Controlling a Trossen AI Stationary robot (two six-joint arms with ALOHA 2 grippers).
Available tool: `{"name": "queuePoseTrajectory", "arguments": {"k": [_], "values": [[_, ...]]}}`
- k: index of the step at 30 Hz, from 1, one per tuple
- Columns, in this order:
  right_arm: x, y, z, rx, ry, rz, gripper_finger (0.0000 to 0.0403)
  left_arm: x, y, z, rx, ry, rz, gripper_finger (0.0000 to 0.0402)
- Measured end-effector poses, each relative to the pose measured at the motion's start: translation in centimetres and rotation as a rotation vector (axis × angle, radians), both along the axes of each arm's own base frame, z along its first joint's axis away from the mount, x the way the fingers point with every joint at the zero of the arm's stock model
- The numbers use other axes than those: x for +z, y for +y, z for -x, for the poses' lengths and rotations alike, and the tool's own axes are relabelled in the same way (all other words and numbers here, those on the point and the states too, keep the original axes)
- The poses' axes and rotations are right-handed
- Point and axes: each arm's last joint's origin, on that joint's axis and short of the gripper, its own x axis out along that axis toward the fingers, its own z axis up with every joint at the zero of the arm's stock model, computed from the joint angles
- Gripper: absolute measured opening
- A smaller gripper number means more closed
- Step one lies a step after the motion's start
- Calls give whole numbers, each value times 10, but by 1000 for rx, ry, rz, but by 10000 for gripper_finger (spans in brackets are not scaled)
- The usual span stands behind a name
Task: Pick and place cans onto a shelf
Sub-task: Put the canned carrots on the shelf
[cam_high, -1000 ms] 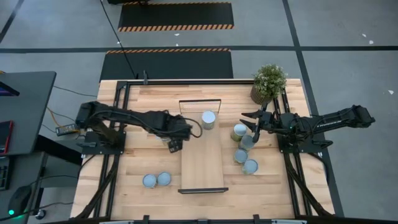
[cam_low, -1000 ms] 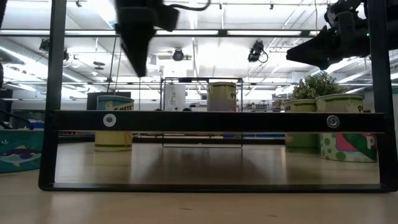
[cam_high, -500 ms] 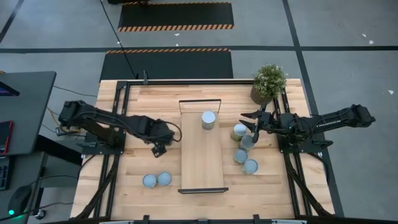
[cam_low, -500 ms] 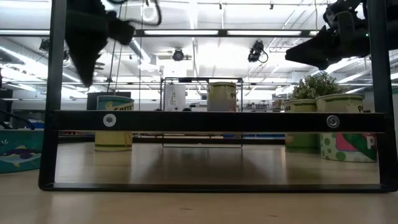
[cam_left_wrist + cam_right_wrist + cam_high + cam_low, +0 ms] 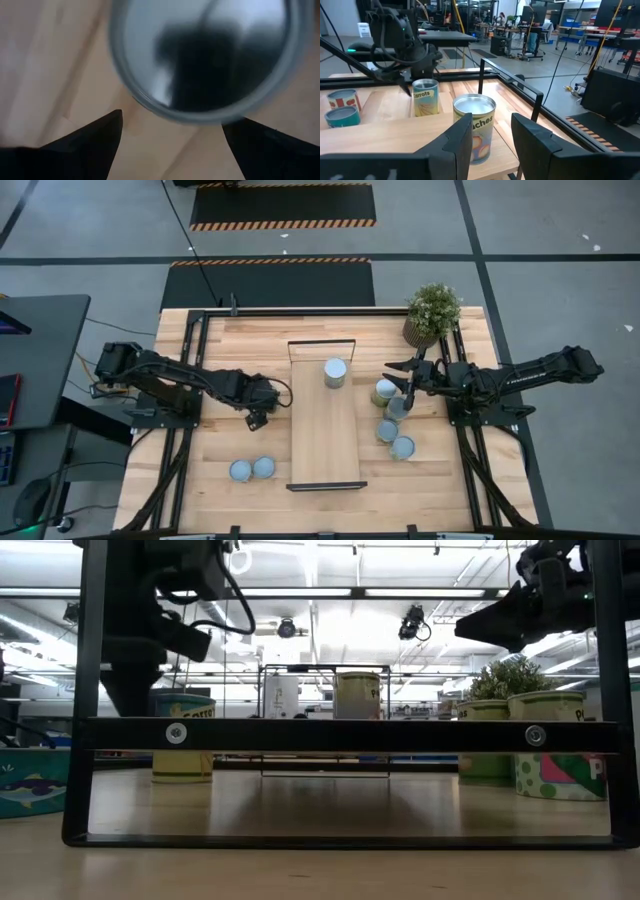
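The shelf (image 5: 325,442) lies along the table's middle with one can (image 5: 335,372) upright on its far part. My left gripper (image 5: 256,420) is open, pointing down over a can (image 5: 205,55) that stands on the table left of the shelf. That can is hidden under the gripper in the high view and shows in the low view (image 5: 185,735). The fingers stand apart and touch nothing. My right gripper (image 5: 398,380) is open and empty above the right-hand cans (image 5: 392,420). It points toward the shelf's can (image 5: 474,127).
Two more cans (image 5: 252,469) stand together on the table near the left front. A potted plant (image 5: 432,312) stands at the far right corner. The shelf's black end frames (image 5: 345,732) rise at its near and far ends.
My left gripper has gone from the shelf's left edge toward the table's left. It has then come down, still open, to the height of the top of the can left of the shelf.
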Motion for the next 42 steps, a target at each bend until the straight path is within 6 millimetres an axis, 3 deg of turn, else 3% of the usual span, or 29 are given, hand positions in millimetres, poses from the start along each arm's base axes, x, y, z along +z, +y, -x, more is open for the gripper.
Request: {"name": "queuePoseTrajectory", "arguments": {"k": [21,42], "values": [[-2,0,-5,2,3,1,143,5,-1,-25,-29,-255,-1,354],[-2,1,-5,28,-1,0,143,10,0,-36,-32,-381,-68,353]]}}
